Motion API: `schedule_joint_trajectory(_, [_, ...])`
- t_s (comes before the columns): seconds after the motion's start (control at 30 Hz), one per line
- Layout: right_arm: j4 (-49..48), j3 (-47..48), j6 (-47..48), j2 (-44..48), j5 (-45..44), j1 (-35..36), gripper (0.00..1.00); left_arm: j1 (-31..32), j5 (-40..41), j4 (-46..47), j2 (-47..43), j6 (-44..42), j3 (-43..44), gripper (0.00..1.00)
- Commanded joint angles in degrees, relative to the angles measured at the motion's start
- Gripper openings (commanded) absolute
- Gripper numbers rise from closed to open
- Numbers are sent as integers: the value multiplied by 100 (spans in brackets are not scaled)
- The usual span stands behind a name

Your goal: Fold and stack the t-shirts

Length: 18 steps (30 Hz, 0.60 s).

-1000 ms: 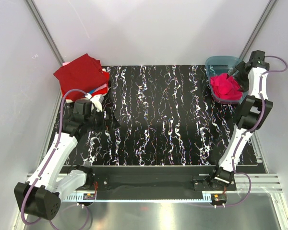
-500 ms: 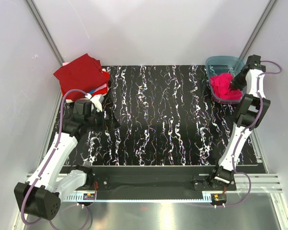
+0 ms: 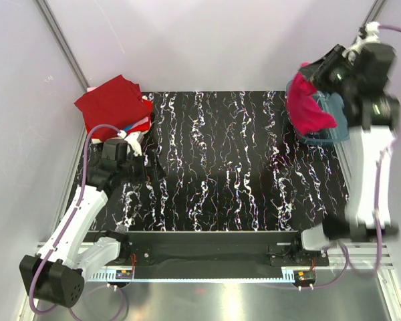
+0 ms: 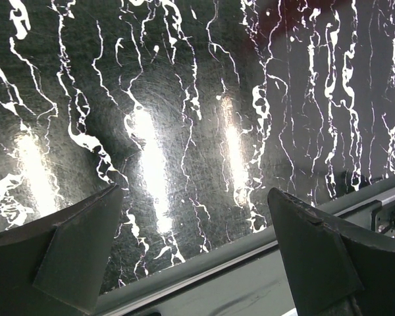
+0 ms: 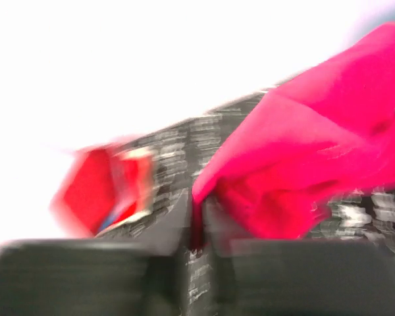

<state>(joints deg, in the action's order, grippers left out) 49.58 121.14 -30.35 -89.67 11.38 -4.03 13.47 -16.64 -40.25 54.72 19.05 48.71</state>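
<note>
- Up at the far right corner of the bench (image 3: 220,167), the right tool (image 3: 313,69) is raised above the teal bin (image 3: 335,114), on a right arm (image 3: 367,167) that stands tall beside the bin.
- Its fingers are pinched nearly together on a fold of the pink t-shirt (image 3: 307,107). The right wrist view, though badly blurred, shows the two fingers of the right tool (image 5: 196,230) closed side by side with a thin strip of magenta cloth caught between them.
- From that grip the pink t-shirt (image 5: 303,164) hangs loose and crumpled, draping down over the bin's left side. Its lower edge reaches the level of the bin, but I cannot tell whether it touches the bin.
- Well apart from the bin, at the opposite far corner of the bench, lies the stack of folded t-shirts (image 3: 113,103). A dark red square lies on top, and white, blue and red edges show beneath it on the side nearer the bin.
- In the blurred right wrist view the same stack (image 5: 92,191) appears as a red patch beyond the hanging cloth.
- Far from the bin, just in front of the stack, the left tool (image 3: 135,142) hovers low over the bench.
- Its wrist view shows the left tool (image 4: 194,224) spread wide with nothing between the fingers, only the black white-veined bench (image 4: 184,99) below.
</note>
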Motion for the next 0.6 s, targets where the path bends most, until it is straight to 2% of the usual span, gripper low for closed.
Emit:
schedule_joint_trajectory(0.0, [-334, -1150, -252, 974, 1178, 16, 59, 24, 179, 131, -137, -50, 121, 99])
schedule_joint_trajectory(0.03, [-370, -1850, -183, 1082, 1304, 25, 89, 24, 214, 123, -128, -42, 121, 99])
schedule_joint_trajectory(0.07, [-222, -2153, -51, 1153, 1306, 51, 99, 24, 240, 114, -128, -33, 121, 99])
schedule_joint_trajectory(0.17, [156, -3217, 336, 1355, 885, 52, 99, 24, 276, 88, -111, -33, 130, 99])
schedule_joint_trajectory(0.23, [-149, -4171, 249, 1837, 744, 52, 100, 32, 311, 96, -111, -24, 139, 99])
schedule_joint_trajectory(0.4, [-387, -5301, -32, 2751, 593, 52, 100, 24, 434, 61, -154, 2, 156, 99])
schedule_joint_trajectory(0.57, [-695, -6409, -191, 2981, 787, 69, 100, 24, 513, 122, -365, 64, 121, 99])
